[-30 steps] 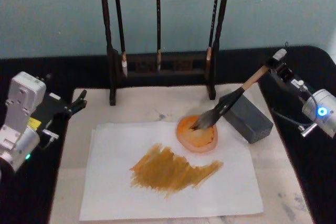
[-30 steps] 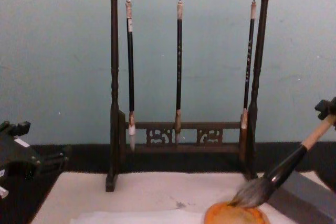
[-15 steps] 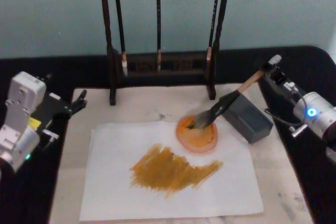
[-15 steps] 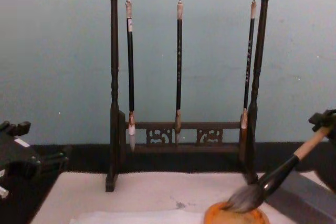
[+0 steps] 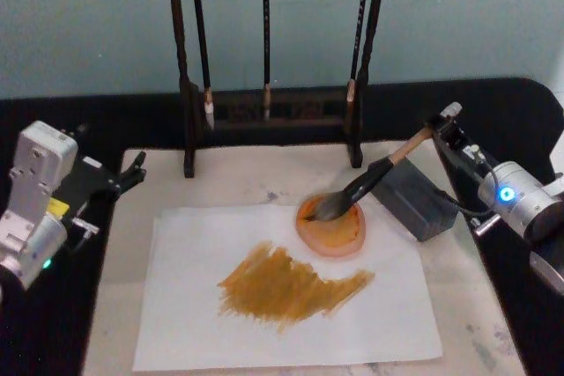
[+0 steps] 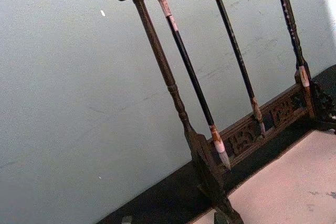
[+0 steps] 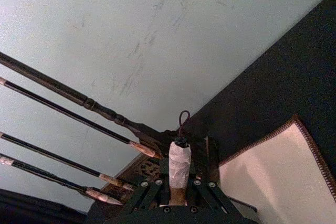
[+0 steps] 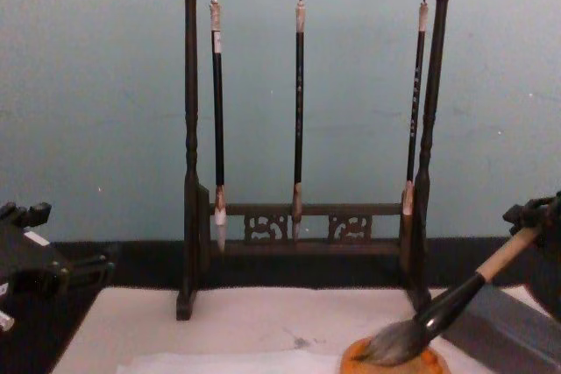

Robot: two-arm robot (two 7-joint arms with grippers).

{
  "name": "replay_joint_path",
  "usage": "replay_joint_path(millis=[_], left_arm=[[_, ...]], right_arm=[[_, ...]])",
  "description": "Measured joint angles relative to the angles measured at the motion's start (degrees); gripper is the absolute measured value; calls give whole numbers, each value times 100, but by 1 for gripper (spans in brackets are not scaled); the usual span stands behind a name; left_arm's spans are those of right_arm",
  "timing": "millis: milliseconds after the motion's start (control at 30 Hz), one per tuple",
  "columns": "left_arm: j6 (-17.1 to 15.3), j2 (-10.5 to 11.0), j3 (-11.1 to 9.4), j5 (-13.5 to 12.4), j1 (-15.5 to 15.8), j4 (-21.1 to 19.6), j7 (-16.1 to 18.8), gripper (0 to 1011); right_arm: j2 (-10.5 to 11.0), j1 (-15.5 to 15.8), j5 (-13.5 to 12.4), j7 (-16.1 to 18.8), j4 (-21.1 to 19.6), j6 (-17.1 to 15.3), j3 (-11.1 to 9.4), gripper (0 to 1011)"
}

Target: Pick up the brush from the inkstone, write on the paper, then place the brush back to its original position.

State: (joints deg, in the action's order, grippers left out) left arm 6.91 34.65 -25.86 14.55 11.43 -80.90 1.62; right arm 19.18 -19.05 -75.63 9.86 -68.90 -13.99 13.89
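**Brush lowered into dish, right pincer clamped on its handle**

Finding 1. My right pincer (image 5: 438, 126) is closed on the whitish end of the brush (image 5: 366, 189). In the right wrist view the wrapped handle tip (image 7: 178, 165) stands up between the two fingers.

Finding 2. Compared with a second ago, my right pincer sits lower and nearer the rack (image 5: 269, 107). The brush lies flatter than it did. In the chest view the handle end has dropped and the bristles (image 8: 392, 348) have slid leftward and down.

Finding 3. The bristles rest in the orange dish (image 5: 339, 237), which stands on the far right corner of the paper (image 5: 189, 305). The black ferrule crosses above the far left corner of the grey block (image 5: 414, 204) just beside the dish. I cannot tell whether they touch.

Finding 4. The paper lies flat on the cream mat (image 5: 256, 173), in the same place as before. Its ochre painted patch (image 5: 291, 283) has the same outline as a second ago.

Finding 5. My left pincer (image 5: 132, 169) is parked over the black desk (image 5: 88, 116) at the mat's left edge, its fingers apart and holding nothing. Its position is unchanged.

Finding 6. Three thin brushes hang from the rack, undisturbed.
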Motion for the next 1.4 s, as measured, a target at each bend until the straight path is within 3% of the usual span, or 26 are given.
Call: replay_joint_path(millis=[867,1200,1300,1400], left_arm=[[0,0,0,0,0,0,0,1009],[0,0,0,0,0,0,0,1010],[0,0,0,0,0,0,0,1010],[0,0,0,0,0,0,0,1010]], right_arm=[[181,-97,-283,-124,98,135,315,153],[165,-90,-282,-129,96,135,293,153],[162,-88,-282,-133,94,135,288,186],[161,-85,-282,-138,93,135,283,302]])
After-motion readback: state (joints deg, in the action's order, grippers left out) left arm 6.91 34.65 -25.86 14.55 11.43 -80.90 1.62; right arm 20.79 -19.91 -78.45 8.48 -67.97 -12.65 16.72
